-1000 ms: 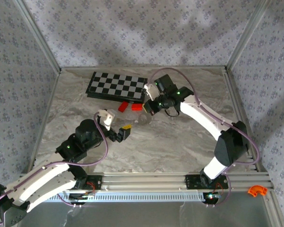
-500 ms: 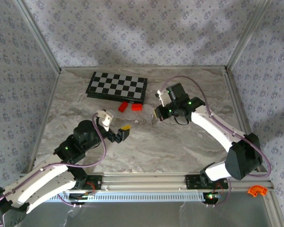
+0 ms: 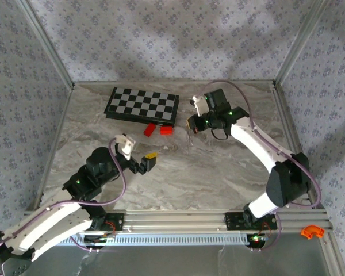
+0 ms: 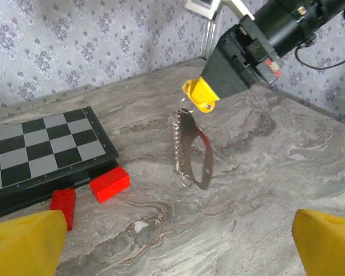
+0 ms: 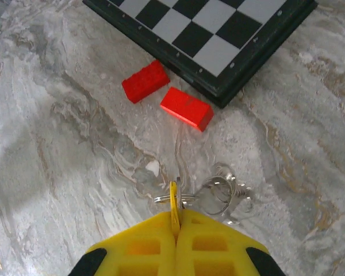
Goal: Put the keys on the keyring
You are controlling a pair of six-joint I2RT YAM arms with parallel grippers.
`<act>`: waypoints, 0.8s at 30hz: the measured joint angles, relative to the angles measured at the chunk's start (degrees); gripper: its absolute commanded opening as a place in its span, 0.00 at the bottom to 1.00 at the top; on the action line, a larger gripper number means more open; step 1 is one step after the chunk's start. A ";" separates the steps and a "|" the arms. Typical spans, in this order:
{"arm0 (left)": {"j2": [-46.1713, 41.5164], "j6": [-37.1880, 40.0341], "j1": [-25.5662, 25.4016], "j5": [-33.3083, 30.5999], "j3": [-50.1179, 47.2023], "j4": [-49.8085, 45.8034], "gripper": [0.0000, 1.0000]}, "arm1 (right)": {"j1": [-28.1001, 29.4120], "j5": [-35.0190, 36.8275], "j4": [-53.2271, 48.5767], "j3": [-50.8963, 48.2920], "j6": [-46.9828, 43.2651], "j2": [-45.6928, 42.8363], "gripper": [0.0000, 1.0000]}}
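Left wrist view: the thin, pale, loop-shaped keyring with a whitish chain-like tangle [image 4: 191,150] is seen hanging straight beneath the right gripper [image 4: 199,99], with its long axis upright and its opening turned obliquely toward the camera. That gripper's yellow fingers [image 5: 138,247] are pressed together. From the right wrist, a thin yellow-orange sliver is seen pinched between them, judged to be the head of the small key [image 5: 173,202] edge-on, with the rings just below. The left gripper [image 4: 172,253] is spread wide, and the keyring lies ahead of it, roughly centred between its fingers yet well apart. Bare grey marbled tabletop [image 4: 276,172] is left under and beside the loop. Two red plastic blocks [image 4: 109,184] and a black-and-white chessboard [image 4: 40,149] lie ahead and leftward of the left gripper, apart from the loop.
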 measured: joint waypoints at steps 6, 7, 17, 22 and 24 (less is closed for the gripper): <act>-0.96 -0.04 0.00 0.00 -0.17 -1.07 1.00 | -1.22 -0.57 0.26 3.98 -1.20 3.96 0.00; -0.98 -0.04 0.00 -0.02 -0.17 -1.18 1.00 | -1.49 -0.63 0.42 4.44 -1.40 4.55 0.00; -0.98 0.13 0.17 -0.02 -0.48 -1.29 1.00 | -2.32 -1.53 2.67 5.25 -1.70 8.63 0.00; -0.98 0.20 0.44 -0.02 -0.48 -1.27 1.00 | -2.16 -1.70 4.50 2.95 -1.14 8.48 0.00; -0.98 0.37 0.55 0.00 -0.48 -1.27 1.00 | -2.10 -1.75 4.90 0.94 -0.48 8.09 0.00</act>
